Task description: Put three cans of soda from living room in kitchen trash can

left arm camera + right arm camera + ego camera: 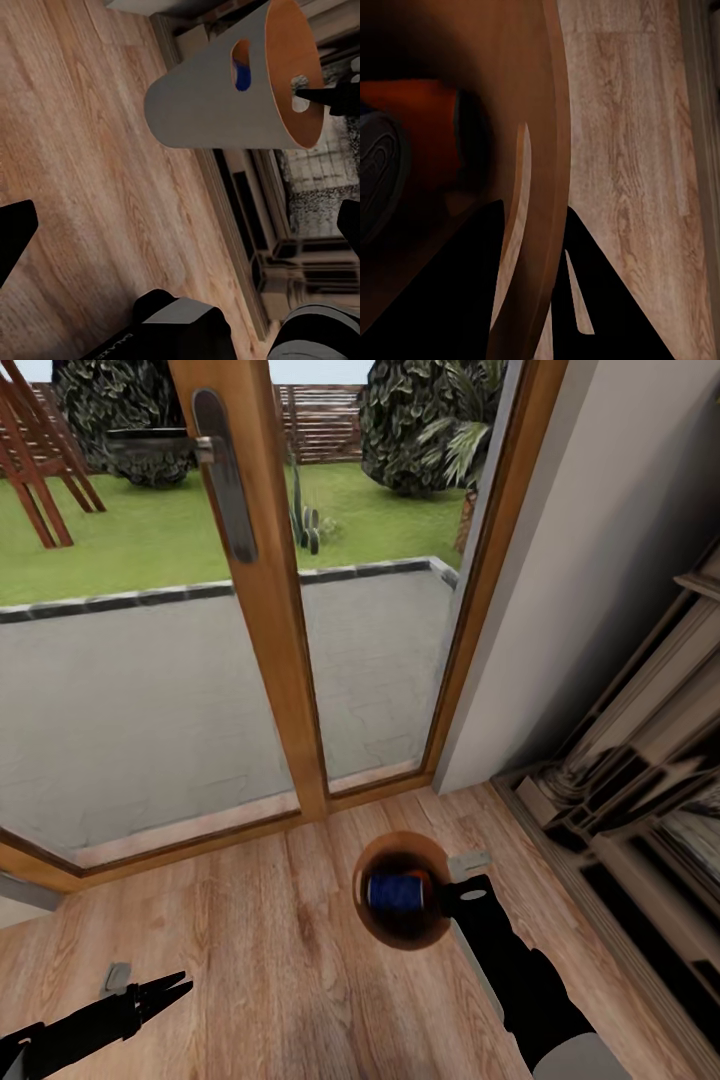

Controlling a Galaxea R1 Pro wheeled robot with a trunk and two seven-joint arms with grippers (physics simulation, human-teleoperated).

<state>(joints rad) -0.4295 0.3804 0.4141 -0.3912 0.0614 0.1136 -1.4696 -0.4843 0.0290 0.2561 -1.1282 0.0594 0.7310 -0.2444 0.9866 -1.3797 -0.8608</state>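
Note:
The tash can (362, 865) hangs above the wood floor, its dark brown inside facing the head camera. My right gripper (455, 895) is shut on its rim. A dark blue can of soda (395, 890) lies inside. From the left wrist, the bin's pale grey wall (210, 105) is visible, and the blue can (240, 75) shows through a handle hole. In the right wrist view the fingers (472, 292) straddle the brown rim (544, 150); orange and grey shapes inside are too blurred to name. My left gripper (170, 988) is open and holds nothing, low at the left.
A glass patio door in a wooden frame (275, 640) with a metal handle (225, 460) stands straight ahead, with paving and lawn beyond. A white wall (570, 590) and a dark moulded fireplace surround (640, 780) close the right side. Light wood floor (250, 930) lies underneath.

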